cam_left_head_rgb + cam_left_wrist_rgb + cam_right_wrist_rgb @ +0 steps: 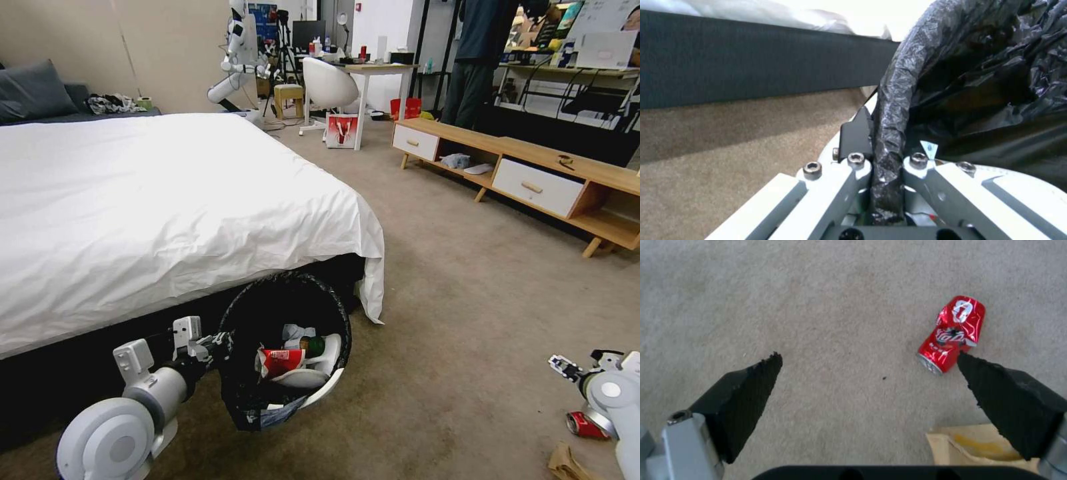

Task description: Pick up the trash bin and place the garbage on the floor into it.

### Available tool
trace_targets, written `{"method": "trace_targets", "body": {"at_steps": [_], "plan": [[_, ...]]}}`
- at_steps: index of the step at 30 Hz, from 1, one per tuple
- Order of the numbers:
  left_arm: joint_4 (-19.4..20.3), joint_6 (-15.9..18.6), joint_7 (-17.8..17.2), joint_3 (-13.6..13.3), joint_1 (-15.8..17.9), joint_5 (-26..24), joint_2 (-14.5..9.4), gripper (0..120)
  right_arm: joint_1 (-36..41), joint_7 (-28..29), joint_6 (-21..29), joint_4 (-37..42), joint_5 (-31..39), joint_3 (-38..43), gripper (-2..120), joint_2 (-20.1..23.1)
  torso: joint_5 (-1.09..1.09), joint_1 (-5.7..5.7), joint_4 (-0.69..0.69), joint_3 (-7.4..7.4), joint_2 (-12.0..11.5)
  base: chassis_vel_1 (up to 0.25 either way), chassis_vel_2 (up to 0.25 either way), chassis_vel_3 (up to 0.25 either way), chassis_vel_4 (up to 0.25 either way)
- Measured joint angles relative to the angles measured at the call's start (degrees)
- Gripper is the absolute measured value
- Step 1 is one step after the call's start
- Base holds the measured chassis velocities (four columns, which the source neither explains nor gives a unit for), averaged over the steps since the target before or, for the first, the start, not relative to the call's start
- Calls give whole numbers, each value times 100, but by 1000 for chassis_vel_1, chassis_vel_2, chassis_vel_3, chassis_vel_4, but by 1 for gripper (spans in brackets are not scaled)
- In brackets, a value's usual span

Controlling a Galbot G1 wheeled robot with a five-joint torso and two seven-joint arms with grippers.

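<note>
Down at the near left of the head view, the left gripper (215, 347) pinches the rim of the trash bin (287, 347), which hangs tilted beside the foot of the bed (167, 207), mouth toward the camera, with a red-and-white wrapper (280, 362), a small green bottle (313, 345) and white tissue inside; at the near right, the right gripper (567, 368) hovers low over the floor (467, 280), near a crushed red can (585, 425) and a brown paper piece (567, 463).

From the left wrist, the jaws are clamped on the bag-wrapped rim; the black bag (889, 110) bunches between them, so the slick plastic could slip and drop the bin, and its tilt could spill what is already in.

From the right wrist, the black fingertips (751, 386) are spread wide with bare carpet between; the can (953, 335) lies just beyond one tip, off centre, so closing from here would likely nudge it aside or miss; the paper (969, 446) sits under the same finger and could get caught up.
</note>
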State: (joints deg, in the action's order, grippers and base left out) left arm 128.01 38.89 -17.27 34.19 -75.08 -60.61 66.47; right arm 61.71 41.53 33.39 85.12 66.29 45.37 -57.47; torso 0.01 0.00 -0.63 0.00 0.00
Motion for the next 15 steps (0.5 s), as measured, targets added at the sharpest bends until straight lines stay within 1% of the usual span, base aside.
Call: {"method": "trace_targets", "body": {"at_steps": [1,4,15], "plan": [[0,0,0,0,0,0,0,2,0,0,0,0,0,0,100,0,0,0,0,0,0,0,0,0,0],[-8,-2,1,20,-6,0,3,2,-136,-183,-126,-363,-162,-7,100,-61,0,0,1,0,0,0,0,0,0],[-56,-5,1,-12,2,16,24,2,-196,-416,-297,-633,-464,35,100,-72,-1,0,0,0,0,0,0,0,0]]}}
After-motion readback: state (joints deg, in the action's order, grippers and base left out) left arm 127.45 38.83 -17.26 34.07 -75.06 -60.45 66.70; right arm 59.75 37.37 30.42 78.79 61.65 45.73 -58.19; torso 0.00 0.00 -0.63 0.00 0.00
